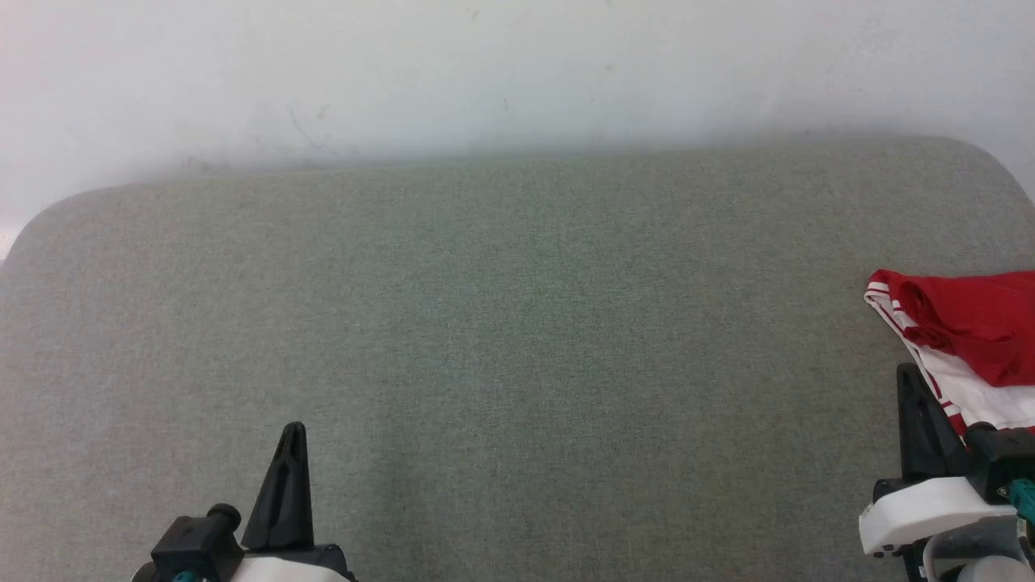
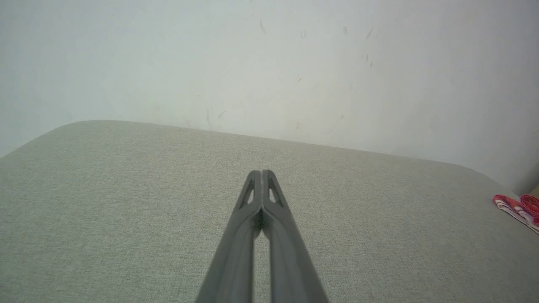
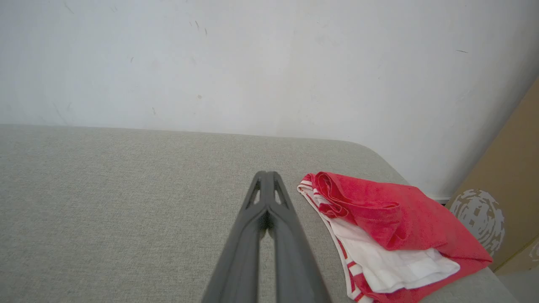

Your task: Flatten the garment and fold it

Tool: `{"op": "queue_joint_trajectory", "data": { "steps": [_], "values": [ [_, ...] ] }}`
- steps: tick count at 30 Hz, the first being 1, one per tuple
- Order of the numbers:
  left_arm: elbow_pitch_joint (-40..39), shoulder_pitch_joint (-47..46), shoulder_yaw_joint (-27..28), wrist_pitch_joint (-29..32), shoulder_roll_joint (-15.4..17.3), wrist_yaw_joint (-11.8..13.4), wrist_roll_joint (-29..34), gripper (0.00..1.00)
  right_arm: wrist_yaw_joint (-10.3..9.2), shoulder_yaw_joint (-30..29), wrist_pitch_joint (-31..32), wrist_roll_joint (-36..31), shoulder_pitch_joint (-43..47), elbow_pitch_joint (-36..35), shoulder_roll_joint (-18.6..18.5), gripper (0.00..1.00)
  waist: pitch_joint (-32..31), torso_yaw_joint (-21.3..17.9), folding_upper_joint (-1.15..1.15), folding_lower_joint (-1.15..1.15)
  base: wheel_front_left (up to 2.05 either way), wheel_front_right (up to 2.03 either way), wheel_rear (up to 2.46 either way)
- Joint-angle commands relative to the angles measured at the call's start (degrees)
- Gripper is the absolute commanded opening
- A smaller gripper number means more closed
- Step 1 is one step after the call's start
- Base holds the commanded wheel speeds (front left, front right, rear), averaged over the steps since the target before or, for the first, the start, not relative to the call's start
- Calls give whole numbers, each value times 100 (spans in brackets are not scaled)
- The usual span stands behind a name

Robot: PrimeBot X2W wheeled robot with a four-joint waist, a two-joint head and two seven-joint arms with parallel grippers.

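Nearest the camera, at the lower left of the head view, the left hand [image 1: 293, 436] rises from the bottom edge with its dark fingers pointing up the frame. The right hand [image 1: 910, 380] stands at the lower right in the same attitude. In the left wrist view, the left hand [image 2: 262, 173] is closed, its two fingers pressed together at the tips with nothing between them. In the right wrist view, the right hand [image 3: 266, 174] is likewise closed on nothing. Both hands sit over a tabletop [image 1: 517, 339] covered in grey-green fabric, with rounded far corners. A scuffed white wall [image 1: 517, 65] stands behind it. The garment [image 1: 970, 331] lies bunched on the tabletop at the right edge of the head view, at mid-height and cut off by the frame. In the right wrist view, the garment [image 3: 391, 219] lies at the lower right, just beside the closed fingers, near the rounded corner. Red fabric is folded over a white layer, with red-and-white striped trim along the left edge. A brown cardboard panel [image 3: 509, 168] with a white print occupies the right edge of that view.
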Motion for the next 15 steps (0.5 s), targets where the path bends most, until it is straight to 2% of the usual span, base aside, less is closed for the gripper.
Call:
{"op": "queue_joint_trajectory", "data": {
  "steps": [1,15],
  "values": [
    [1,-50,4,32,-5,7,65,0,-1,39,33,17,5,-51,1,0,-3,3,-1,0,0,0,0],
    [3,-145,6,196,-13,29,212,0,-2,174,197,50,16,-177,4,0,-27,23,-1,0,0,0,0]
  ]
}}
